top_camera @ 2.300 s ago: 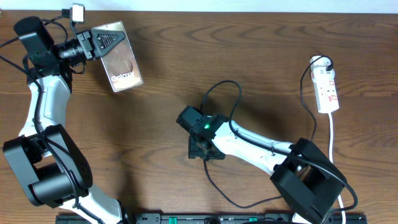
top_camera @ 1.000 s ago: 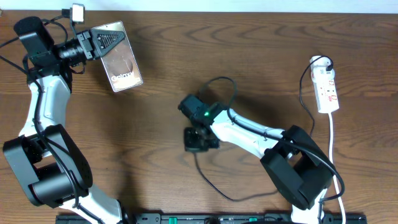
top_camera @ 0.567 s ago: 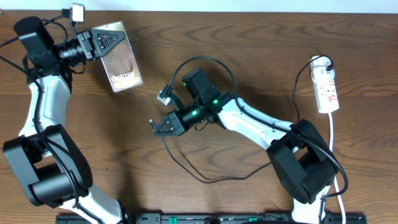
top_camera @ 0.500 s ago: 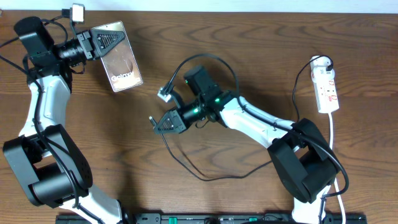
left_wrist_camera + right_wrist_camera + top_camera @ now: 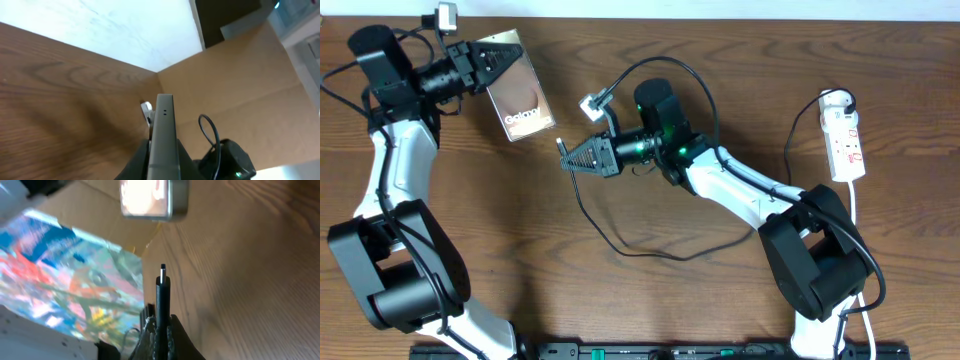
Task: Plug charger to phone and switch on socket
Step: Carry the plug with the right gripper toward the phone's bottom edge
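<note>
My left gripper is shut on the top end of the phone, holding it tilted above the table's far left. In the left wrist view the phone shows edge-on between the jaws. My right gripper is shut on the charger, whose plug tip points left toward the phone, a short gap below its lower end. In the right wrist view the charger stands upright in the jaws, and the phone is above it, apart. The socket lies at the far right.
The charger's black cable hangs from the right gripper and loops over the middle of the table. A small white camera sits on the right wrist. The socket's white cord runs down the right edge.
My right arm has risen from the table's middle and swung up and left with the charger, toward the phone. My left gripper has shifted the phone slightly right and tilted it.
</note>
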You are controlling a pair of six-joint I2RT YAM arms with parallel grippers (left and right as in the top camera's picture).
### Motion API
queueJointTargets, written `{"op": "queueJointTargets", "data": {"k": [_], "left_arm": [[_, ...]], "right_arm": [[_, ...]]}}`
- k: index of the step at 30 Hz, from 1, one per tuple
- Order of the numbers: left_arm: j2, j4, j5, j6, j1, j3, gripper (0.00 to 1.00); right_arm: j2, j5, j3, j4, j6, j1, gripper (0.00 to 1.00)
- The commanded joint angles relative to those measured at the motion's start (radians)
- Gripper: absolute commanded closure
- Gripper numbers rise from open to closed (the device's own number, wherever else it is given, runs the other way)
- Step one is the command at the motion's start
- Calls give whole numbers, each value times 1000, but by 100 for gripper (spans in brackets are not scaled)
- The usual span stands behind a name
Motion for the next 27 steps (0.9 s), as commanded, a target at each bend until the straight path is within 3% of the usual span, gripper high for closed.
{"op": "queueJointTargets", "data": {"k": [1, 8, 27], "left_arm": [[-21, 49, -48, -113, -19, 0, 93], [-21, 192, -64, -241, -22, 0, 93], [-21, 192, -60, -245, -23, 0, 93]], "right_arm": [[-2, 3, 12, 40, 128, -5, 99], [-2, -16, 12, 60, 146, -5, 99], [40, -112, 12, 207, 135, -6, 99]]}}
